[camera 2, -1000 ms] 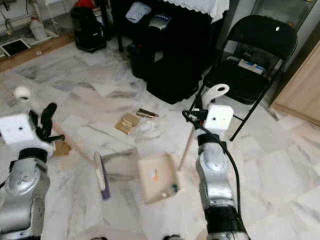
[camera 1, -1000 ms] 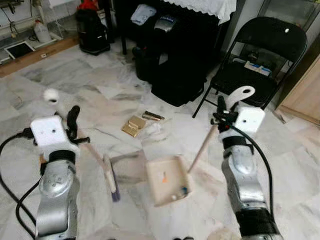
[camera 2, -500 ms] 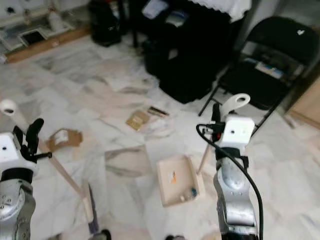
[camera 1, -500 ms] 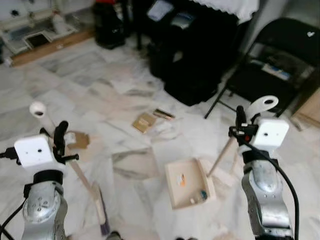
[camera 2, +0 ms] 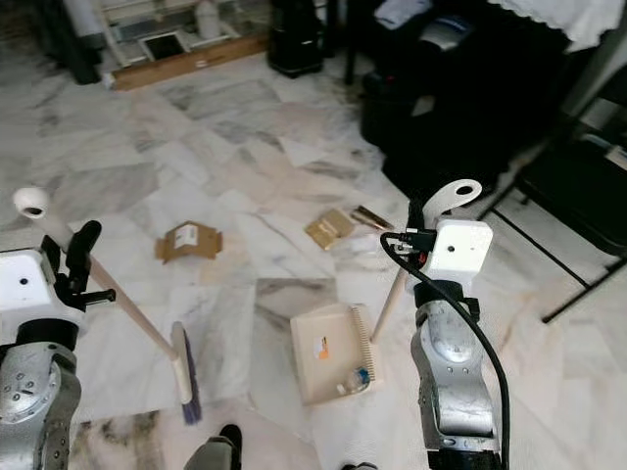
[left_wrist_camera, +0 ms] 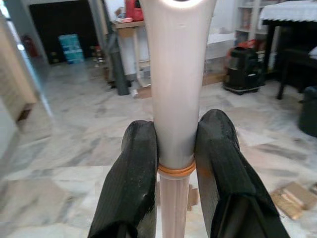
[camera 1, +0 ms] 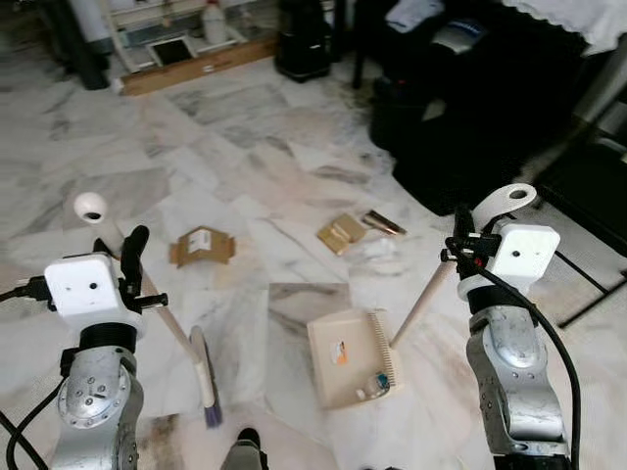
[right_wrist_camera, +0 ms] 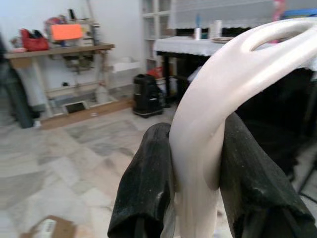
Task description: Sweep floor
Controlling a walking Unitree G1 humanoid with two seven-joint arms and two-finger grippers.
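My left gripper (camera 1: 132, 257) is shut on the pale broom handle (camera 1: 165, 317), whose brush head (camera 1: 204, 377) rests on the marble floor. In the left wrist view its fingers (left_wrist_camera: 136, 183) clamp the handle (left_wrist_camera: 177, 94) from both sides. My right gripper (camera 1: 462, 235) is shut on the cream dustpan handle (camera 1: 423, 299); the dustpan (camera 1: 348, 356) lies flat on the floor with a few scraps in it. In the right wrist view the black fingers (right_wrist_camera: 148, 183) squeeze the looped handle top (right_wrist_camera: 223, 89). A brown cardboard piece (camera 1: 201, 245) lies beyond the broom, and a gold packet (camera 1: 342, 232) beyond the dustpan.
A dark bag pile (camera 1: 460, 117) sits under a black table at the back right. A folding chair leg (camera 1: 588, 289) stands at right. A black bin (camera 1: 302, 39) and a low wooden board (camera 1: 191, 70) line the far wall. A dark foot (camera 1: 245, 452) shows at the bottom.
The camera has turned left, so the whole scene has shifted right. The cardboard piece has come into view. Both grippers keep their hold on the broom and the dustpan handle.
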